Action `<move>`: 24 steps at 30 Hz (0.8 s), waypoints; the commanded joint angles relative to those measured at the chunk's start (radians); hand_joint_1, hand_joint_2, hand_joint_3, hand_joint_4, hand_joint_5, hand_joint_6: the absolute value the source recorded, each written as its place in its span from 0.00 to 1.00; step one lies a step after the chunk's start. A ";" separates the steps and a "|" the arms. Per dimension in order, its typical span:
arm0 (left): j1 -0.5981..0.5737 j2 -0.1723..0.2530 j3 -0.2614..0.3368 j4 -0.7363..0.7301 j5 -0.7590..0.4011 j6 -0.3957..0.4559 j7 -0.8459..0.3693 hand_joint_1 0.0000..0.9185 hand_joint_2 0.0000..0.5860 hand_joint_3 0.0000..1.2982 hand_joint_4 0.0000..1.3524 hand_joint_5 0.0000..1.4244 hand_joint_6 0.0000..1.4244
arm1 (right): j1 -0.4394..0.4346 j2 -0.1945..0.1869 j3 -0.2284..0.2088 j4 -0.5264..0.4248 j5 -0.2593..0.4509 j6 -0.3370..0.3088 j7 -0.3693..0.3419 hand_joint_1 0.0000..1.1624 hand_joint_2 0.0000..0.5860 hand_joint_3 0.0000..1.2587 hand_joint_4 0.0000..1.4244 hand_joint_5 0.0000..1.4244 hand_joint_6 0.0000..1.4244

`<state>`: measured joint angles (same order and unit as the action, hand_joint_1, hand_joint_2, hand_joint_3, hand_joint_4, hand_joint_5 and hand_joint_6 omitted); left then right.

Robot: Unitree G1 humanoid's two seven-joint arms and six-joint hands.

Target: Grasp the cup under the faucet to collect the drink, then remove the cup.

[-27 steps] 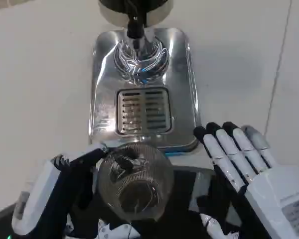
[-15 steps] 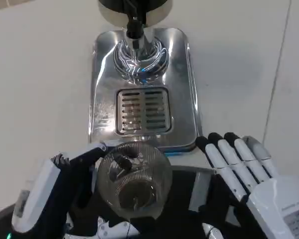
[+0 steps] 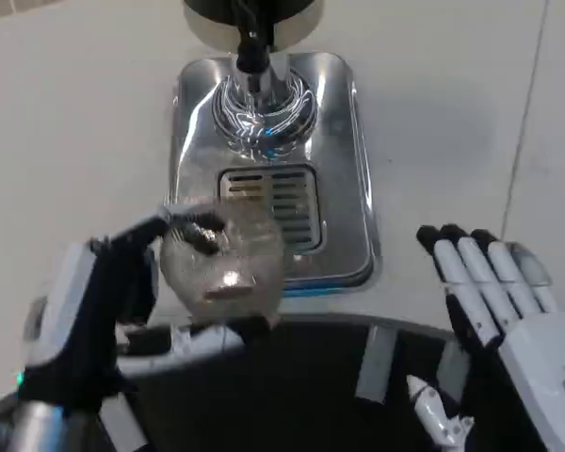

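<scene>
The cup (image 3: 221,264) has moved up and forward since the earlier frame, and now overlaps the near edge of the drip tray (image 3: 344,188), short of the faucet (image 3: 254,52). The left hand (image 3: 104,301) holds it, fingers wrapped around its side; motion blur makes the grip hard to judge, so it may be loose. A clear cup could slip or tilt, or stop off-centre so the drink misses. The right hand (image 3: 499,301) waits with fingers spread flat above the surface (image 3: 66,113).

A white table (image 3: 75,122) carries the shiny steel dispenser base (image 3: 344,151) with its slotted drain grate (image 3: 292,202).
</scene>
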<state>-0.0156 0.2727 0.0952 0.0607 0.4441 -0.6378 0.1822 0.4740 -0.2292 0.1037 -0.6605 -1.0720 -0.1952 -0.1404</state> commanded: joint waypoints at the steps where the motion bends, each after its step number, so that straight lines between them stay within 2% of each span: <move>1: -0.098 0.012 0.007 0.104 0.008 0.018 0.053 0.82 0.13 0.94 0.92 0.98 1.00 | -0.012 0.014 0.027 -0.006 -0.027 0.021 0.019 0.18 1.00 0.00 0.00 0.00 0.00; 5: -0.171 0.023 -0.008 0.193 0.022 0.019 0.081 0.83 0.13 0.94 0.92 0.98 1.00 | -0.010 0.027 0.036 -0.018 -0.041 0.038 0.023 0.18 1.00 0.00 0.00 0.00 0.00; 11: -0.311 0.049 -0.068 0.363 0.069 -0.013 0.127 0.83 0.13 0.94 0.92 0.99 1.00 | 0.000 0.026 0.036 -0.033 -0.044 0.054 0.029 0.19 1.00 0.00 0.00 0.00 0.00; 24: -0.595 0.064 -0.178 0.740 0.095 -0.022 0.215 0.83 0.13 0.94 0.92 0.99 1.00 | 0.010 0.020 0.023 -0.024 -0.031 0.078 0.041 0.21 1.00 0.00 0.00 0.00 0.00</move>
<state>-0.5595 0.3224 -0.0620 0.7265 0.5275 -0.6539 0.3728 0.4713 -0.2076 0.1290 -0.6773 -1.1094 -0.1243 -0.1144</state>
